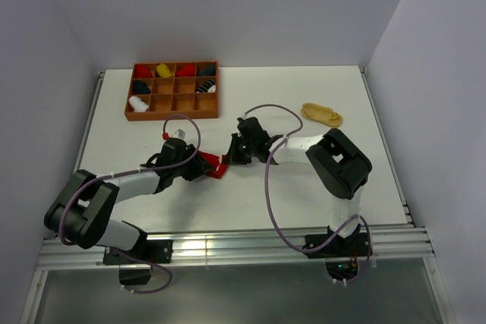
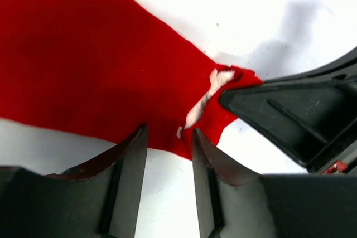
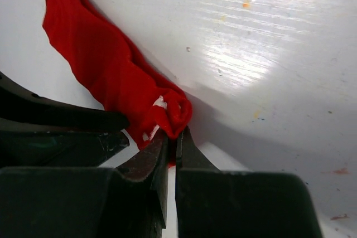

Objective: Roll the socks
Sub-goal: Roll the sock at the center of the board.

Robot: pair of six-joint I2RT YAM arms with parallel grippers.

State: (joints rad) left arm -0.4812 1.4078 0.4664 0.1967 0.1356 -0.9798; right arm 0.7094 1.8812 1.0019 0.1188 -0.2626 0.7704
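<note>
table (image 1: 364, 172) white | on it: tray (image 1: 171, 117), red sock (image 1: 213, 163), tan sock (image 1: 322, 114)

Bright even overhead light, soft shadows, glare on the white table (image 3: 240, 59), wrist-view foregrounds slightly blurred

Robotics lab, white table (image 1: 228, 202), plain enclosing walls (image 1: 228, 5), aluminium mounting rail (image 1: 243, 252)

Plain pale grey walls (image 1: 228, 5) close in a white worktop (image 1: 288, 89) on three sides; a ribbed metal rail (image 1: 243, 248) runs along its near edge, catching bright overhead light
</note>
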